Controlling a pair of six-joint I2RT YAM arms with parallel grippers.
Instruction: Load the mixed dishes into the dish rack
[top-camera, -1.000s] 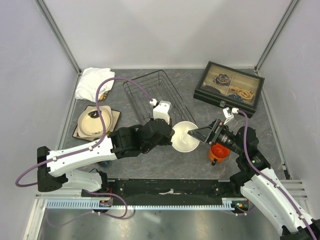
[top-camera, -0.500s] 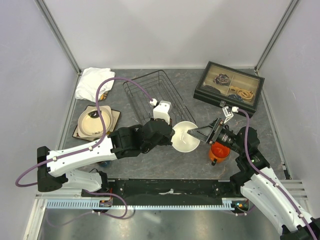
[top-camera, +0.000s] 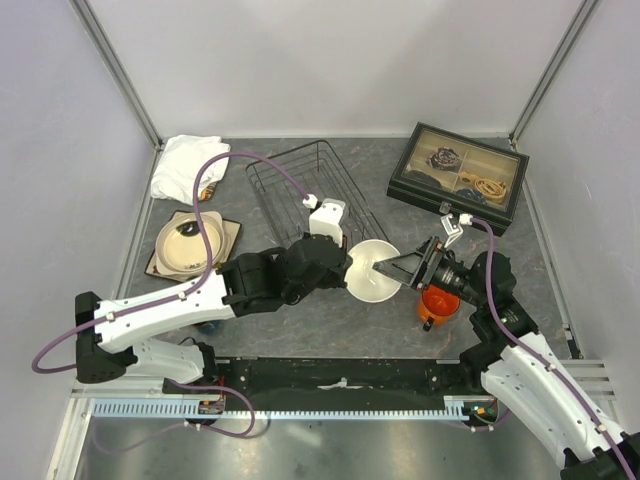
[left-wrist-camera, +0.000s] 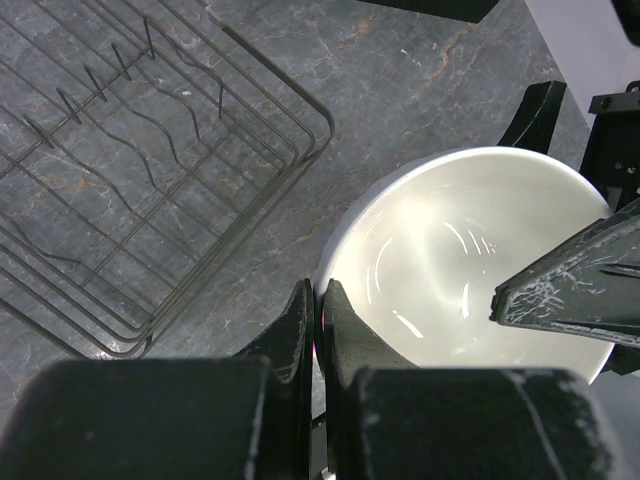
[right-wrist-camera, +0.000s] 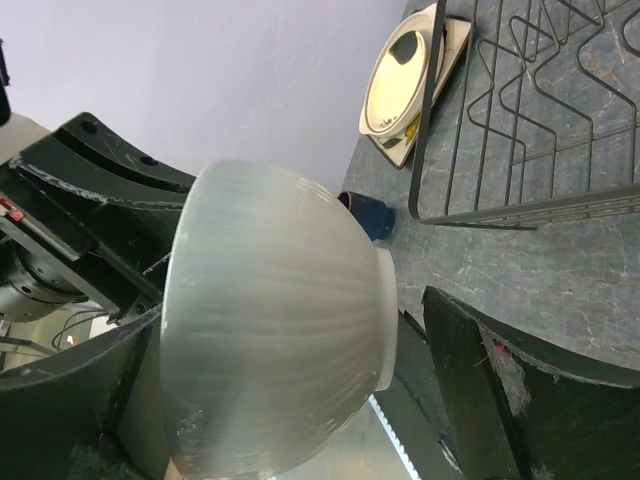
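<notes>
White round bowl (top-camera: 372, 270) mouth up, left rim pinched by left tool (left-wrist-camera: 318, 310), just off the black wire dish rack (top-camera: 300, 190)'s near-right corner. Orange mug (top-camera: 438, 303) just right of bowl. Cream brown-rimmed plate (top-camera: 188, 245) sits on square tan plate (top-camera: 232, 232), left of rack.

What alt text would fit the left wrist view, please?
The left end effector pinches the near rim of a white bowl; the open right end effector straddles its far rim. An empty black wire dish rack lies upper left.

Overhead view faces down; wrist views close, sharing white bowl (left-wrist-camera: 450, 255).
</notes>
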